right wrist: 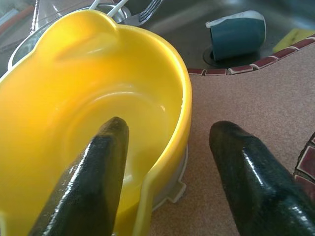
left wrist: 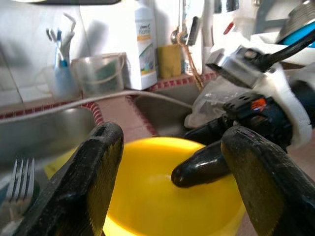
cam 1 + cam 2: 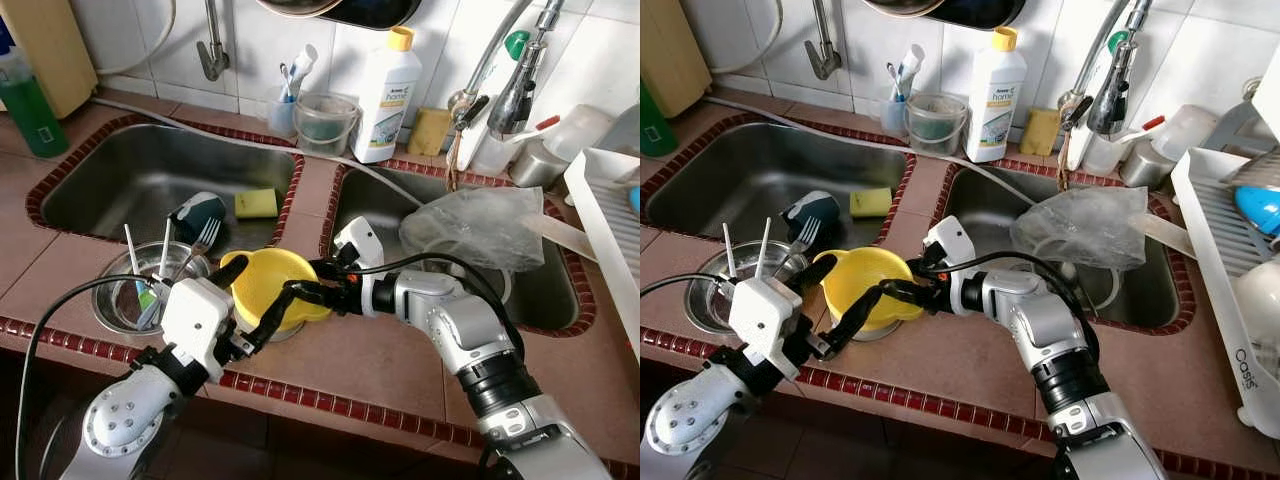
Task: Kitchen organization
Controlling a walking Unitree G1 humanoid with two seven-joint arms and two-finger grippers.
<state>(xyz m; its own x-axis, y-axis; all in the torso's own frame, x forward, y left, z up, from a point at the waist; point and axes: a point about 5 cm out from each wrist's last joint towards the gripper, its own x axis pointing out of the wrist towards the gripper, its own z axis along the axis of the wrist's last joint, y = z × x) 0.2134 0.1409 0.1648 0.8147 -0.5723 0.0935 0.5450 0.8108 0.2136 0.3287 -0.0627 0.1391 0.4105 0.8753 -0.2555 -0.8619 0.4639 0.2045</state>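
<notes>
Yellow bowl (image 3: 272, 285) resting on the tabletop (image 3: 380, 370) strip between the two sinks, atop a pale object of uncertain kind. Right gripper (image 1: 162, 162) at the bowl's 3 o'clock rim, jaws spread astride the wall, one finger inside, one outside, not clamped. Left gripper (image 3: 255, 300) at 7 o'clock, jaws released, flanking the bowl. Steel bowl (image 3: 140, 290) with fork at 9 o'clock; teal mug (image 3: 198, 215) and sponge (image 3: 256, 203) in the left sink at 11.

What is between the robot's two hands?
The yellow bowl sits between them, in the left eye view. The right hand straddles its rim, one finger inside and one outside, while the left hand reaches around it from the other side.
</notes>
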